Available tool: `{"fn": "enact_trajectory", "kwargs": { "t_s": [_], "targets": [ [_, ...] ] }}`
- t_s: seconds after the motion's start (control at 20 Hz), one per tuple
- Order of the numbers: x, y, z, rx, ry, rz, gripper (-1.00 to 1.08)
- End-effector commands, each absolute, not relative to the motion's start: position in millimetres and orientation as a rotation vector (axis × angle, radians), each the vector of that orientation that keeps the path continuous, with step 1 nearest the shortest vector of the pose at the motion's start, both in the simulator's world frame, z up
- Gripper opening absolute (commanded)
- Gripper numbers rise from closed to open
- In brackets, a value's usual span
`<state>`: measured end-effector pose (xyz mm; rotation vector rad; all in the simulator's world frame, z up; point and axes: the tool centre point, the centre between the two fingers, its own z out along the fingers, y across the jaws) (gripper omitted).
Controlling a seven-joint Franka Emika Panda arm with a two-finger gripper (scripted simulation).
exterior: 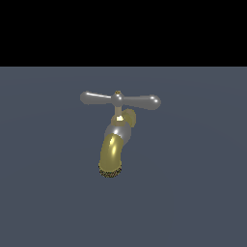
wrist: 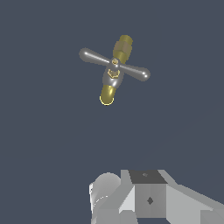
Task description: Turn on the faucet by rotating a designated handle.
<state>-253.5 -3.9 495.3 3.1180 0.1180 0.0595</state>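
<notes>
The arm itself does not show in the exterior view, and in the wrist view only a pale grey blocky part of the gripper [wrist: 148,199] reaches into the picture, cut off by the frame edge; its fingertips are out of sight, so whether the jaws are spread or pressed together cannot be told. That grey body sits well apart from the faucet [exterior: 115,144], touching nothing that shows. The faucet stands alone near the middle of the exterior view, its gold-brass spout curving down to a rough speckled rim at the mouth, with a silver collar above the bend and a short gold stub behind it. How the faucet is fixed to the ground is hard to make out, since its base is hidden behind the spout in one view and under the crossbar in the other. The handle [exterior: 119,100] lies across the top as a glossy silver crossbar, two tapered arms with rounded ends meeting at a small gold-tipped hub, roughly level from the exterior view's left to its right. The surface [exterior: 193,193] is a flat, plain slate-blue plane, and above its far edge in the exterior view there is only a black band.
</notes>
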Motion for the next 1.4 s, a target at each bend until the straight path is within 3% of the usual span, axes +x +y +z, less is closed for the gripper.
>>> {"fn": "enact_trajectory", "kwargs": {
  "t_s": [0.0, 1.35],
  "targets": [
    [-252, -7, 489, 3.117, 0.158, 0.058, -1.00],
    [-199, -60, 345, 2.931, 1.097, 0.030, -1.00]
  ]
}}
